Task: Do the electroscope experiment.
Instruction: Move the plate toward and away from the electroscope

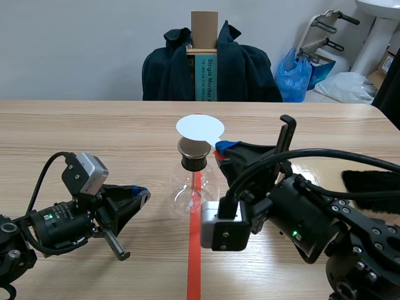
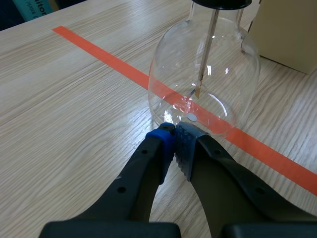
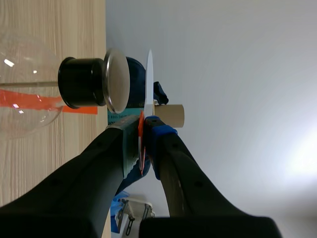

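Right end effector (image 3: 143,130) pinched edge of white disc (image 3: 149,74); disc extended ahead of fingertips, facing metal plate (image 3: 118,80) atop glass flask (image 2: 203,74), narrow gap between. Left end effector (image 2: 173,141) pressed together, empty; flask base just ahead on desk (image 2: 74,124)

The only writing you can read is the dark lettering running down the tall teal cardboard box (image 1: 204,76) upright beyond the far edge of the wooden worktop (image 1: 94,137), beginning "Single Monitor" and too small to follow further, with only a few letters caught by your left wrist view.
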Robot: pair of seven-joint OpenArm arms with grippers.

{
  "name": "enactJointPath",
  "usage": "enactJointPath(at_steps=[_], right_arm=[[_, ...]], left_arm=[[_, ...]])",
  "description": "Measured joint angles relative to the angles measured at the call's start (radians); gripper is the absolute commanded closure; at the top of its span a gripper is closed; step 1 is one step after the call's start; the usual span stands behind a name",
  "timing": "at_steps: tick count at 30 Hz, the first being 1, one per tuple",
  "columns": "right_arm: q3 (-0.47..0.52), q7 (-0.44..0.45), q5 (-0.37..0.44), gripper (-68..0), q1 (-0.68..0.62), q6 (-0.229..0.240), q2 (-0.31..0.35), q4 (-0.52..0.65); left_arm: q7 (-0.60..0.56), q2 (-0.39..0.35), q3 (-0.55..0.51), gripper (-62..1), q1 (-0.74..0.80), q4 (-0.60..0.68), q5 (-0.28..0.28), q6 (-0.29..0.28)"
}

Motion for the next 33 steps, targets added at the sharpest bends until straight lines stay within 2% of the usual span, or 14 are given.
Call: enactJointPath(at_steps=[6,20,29,33], right_arm=[[0.000,0.053,-0.009,-0.7,0.000,0.000,0.000,0.000],[0.000,0.049,-0.023,-0.7,-0.006,0.000,0.000,0.000],[0.000,-0.087,-0.023,-0.7,-0.016,0.000,0.000,0.000],[0.000,-0.160,-0.022,-0.7,-0.017,-0.047,0.000,0.000]], left_arm=[[0.000,0.000,0.000,-3.2,0.000,0.000,0.000,0.000],[0.000,0.000,0.000,-3.2,0.000,0.000,0.000,0.000],[0.001,0.000,0.000,-3.2,0.000,0.000,0.000,0.000],[0.001,0.000,0.000,-3.2,0.000,0.000,0.000,0.000]])
